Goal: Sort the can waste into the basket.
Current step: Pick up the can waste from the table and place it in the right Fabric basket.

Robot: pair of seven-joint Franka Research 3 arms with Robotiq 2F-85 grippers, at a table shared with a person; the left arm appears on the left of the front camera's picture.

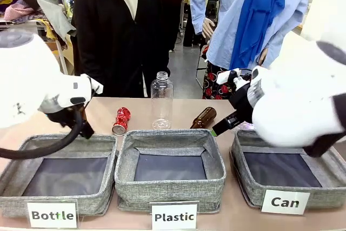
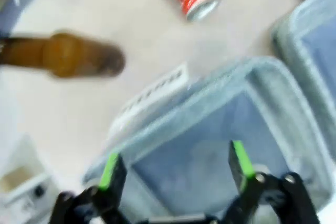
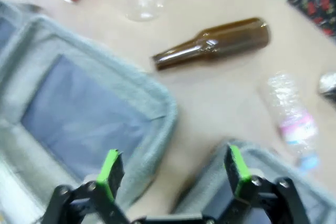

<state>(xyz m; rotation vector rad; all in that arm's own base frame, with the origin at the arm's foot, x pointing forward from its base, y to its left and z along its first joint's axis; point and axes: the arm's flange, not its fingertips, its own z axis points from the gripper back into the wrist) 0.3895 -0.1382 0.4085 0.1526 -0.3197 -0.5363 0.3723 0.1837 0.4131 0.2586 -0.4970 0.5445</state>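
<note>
Front view shows me the red can [image 1: 121,120] lying on the table [image 1: 102,113] at ten o'clock from the Can basket [image 1: 246,185], so my left hand [image 2: 173,166] and right hand [image 3: 173,169] hover spread, empty, for reaching.

Place: looked like a robotics test station set up amid clothing stock.
Bench: comprised a tan table [image 1: 102,114] flanked by a white left arm [image 1: 21,79] and a white right arm [image 1: 303,106].
Sorting set: stood in a row along the near edge as grey fabric bins with printed white cards, namely the "Bottle" bin [image 1: 13,160], the "Plastic" bin [image 1: 123,158] and the "Can" basket [image 1: 238,158].
Background: showed heaped garments [image 1: 16,6] at the far left and a grey floor aisle [image 1: 186,71] running back.
</note>
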